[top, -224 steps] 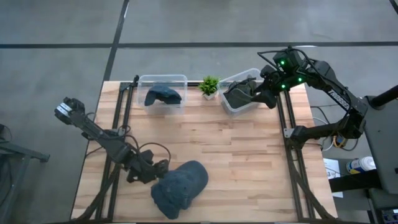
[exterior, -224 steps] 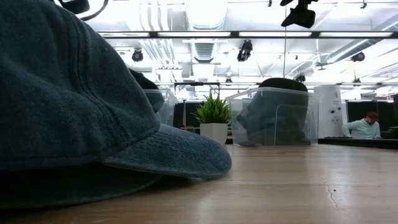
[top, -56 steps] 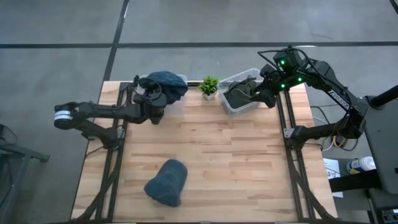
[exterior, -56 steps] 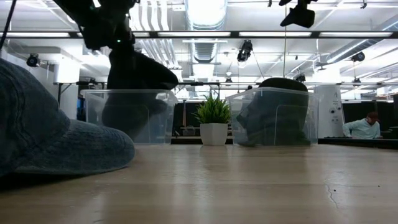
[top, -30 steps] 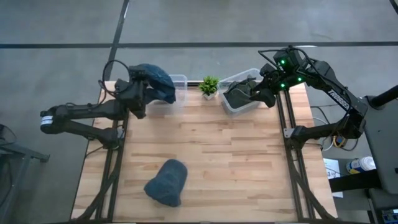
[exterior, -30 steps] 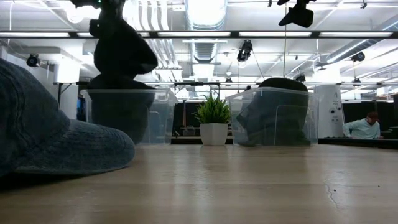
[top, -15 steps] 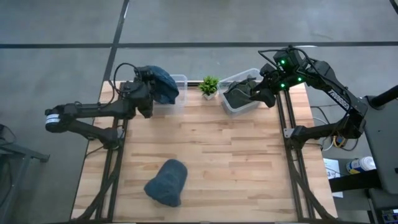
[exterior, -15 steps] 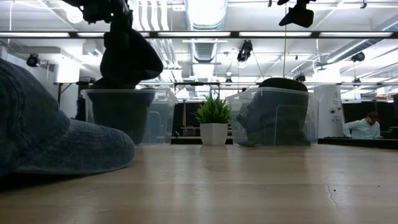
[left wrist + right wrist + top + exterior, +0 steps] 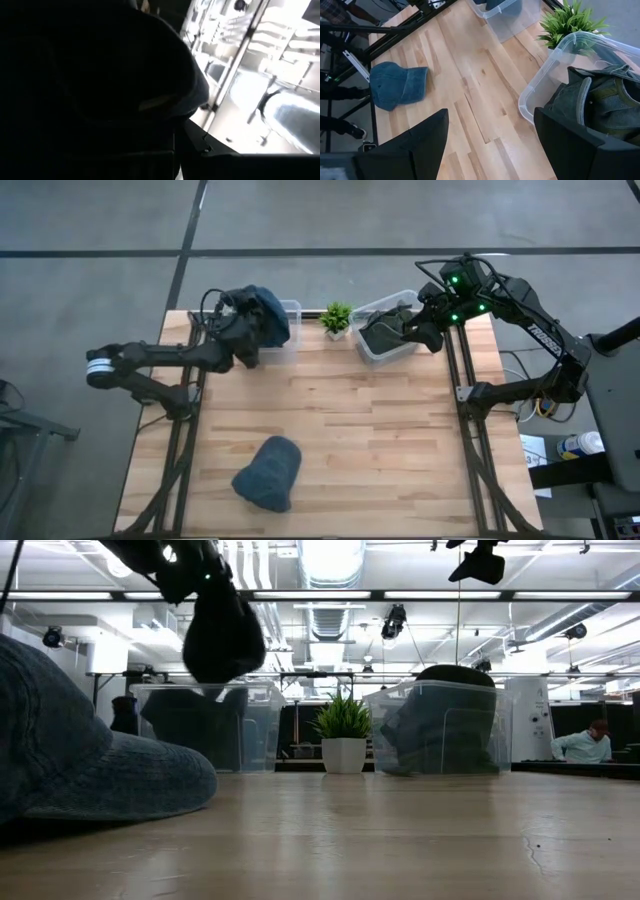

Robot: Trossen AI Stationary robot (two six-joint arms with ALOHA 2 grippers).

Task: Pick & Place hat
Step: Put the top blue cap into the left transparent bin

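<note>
A blue hat [image 9: 266, 314] hangs from my left gripper [image 9: 246, 330], which is shut on it, above the clear bin [image 9: 287, 310] at the table's far left. In the low view this hat [image 9: 222, 635] hangs over the bin's rim [image 9: 200, 688]. A second blue hat [image 9: 268, 472] lies flat on the table near its front edge. My right gripper [image 9: 495, 145] stands open with nothing between its fingers, beside the far right clear bin [image 9: 383, 340]. My left gripper holds the blue hat by its upper part [image 9: 208, 598], coming from the table's left side. The hat's own dark cloth [image 9: 100, 75] hides where the fingers meet it. The hat hangs below the gripper, clear of the bin.
A small potted plant [image 9: 336, 318] stands between the two bins at the far edge. The right bin holds a dark olive hat [image 9: 590, 100]. Bare wooden tabletop [image 9: 370, 430] spreads across the middle and right. Black frame rails [image 9: 185, 430] run along both sides.
My left gripper has carried the blue hat from near the table's front edge to above the left bin. The hat now hangs clear of the bin.
</note>
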